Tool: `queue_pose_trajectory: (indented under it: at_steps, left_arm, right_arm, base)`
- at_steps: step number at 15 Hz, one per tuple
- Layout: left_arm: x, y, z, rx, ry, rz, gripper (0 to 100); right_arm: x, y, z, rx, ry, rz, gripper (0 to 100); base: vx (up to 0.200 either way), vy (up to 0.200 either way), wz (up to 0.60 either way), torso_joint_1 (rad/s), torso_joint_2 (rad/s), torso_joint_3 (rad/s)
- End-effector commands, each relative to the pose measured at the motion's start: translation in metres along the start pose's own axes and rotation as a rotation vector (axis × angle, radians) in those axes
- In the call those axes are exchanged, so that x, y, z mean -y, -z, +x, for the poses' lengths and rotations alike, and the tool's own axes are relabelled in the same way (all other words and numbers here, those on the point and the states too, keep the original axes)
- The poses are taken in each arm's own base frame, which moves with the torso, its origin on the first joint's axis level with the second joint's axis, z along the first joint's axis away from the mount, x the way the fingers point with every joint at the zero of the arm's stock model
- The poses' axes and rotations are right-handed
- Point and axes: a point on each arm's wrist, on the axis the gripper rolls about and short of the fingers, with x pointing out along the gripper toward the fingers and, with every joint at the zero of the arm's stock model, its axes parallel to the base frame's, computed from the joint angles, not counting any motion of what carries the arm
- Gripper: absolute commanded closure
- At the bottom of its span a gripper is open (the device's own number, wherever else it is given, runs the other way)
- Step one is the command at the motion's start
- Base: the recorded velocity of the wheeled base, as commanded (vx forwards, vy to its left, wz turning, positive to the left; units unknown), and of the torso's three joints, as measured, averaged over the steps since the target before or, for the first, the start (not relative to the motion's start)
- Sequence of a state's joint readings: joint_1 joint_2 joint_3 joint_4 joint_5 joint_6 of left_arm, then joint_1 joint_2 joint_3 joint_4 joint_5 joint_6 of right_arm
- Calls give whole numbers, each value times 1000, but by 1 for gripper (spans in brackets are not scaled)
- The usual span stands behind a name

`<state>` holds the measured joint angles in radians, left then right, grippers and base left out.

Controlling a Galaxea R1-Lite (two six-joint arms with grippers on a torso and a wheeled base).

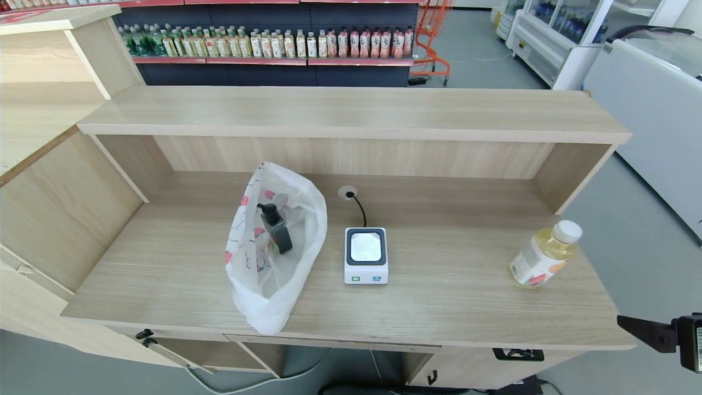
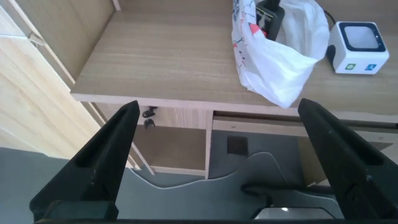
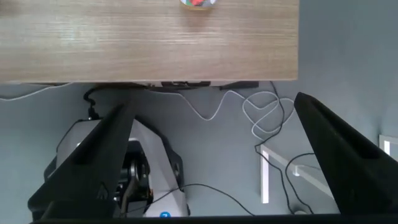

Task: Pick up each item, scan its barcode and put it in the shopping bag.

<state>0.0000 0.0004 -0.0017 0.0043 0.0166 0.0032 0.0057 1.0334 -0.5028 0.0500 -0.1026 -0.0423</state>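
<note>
Off the bench (image 1: 439, 307) front edge, the left tool (image 2: 217, 106) and right tool (image 3: 214, 102) gape empty; the bottle (image 1: 544, 254) sits near its right end.

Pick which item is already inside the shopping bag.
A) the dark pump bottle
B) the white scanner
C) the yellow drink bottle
A: the dark pump bottle sits inside the shopping bag, while the yellow drink bottle is out on the counter, to the right of the scanner.
</note>
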Motion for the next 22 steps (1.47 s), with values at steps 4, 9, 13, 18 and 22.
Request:
queue_pose_trajectory:
  at_steps: [4,9,13,18,22]
  left_arm:
    - [0,0,0,1,1,8,0]
    - [0,0,0,1,0,6,0]
    - [0,0,0,1,0,3,0]
    - [0,0,0,1,0,3,0]
    - [0,0,0,1,0,3,0]
  right_arm:
    - [0,1,6,-27,6,23,0]
    - [1,1,9,-42,20,50,0]
    - [2,-7,32,9,54,70,0]
    - [-4,11,83,29,47,67,0]
    - [-10,13,126,132,44,70,0]
  base:
    - [0,-150,0,8,3,5]
    - [0,-200,0,2,3,9]
    - [0,0,0,0,0,0]
    - [0,0,0,0,0,0]
    - [0,0,0,0,0,0]
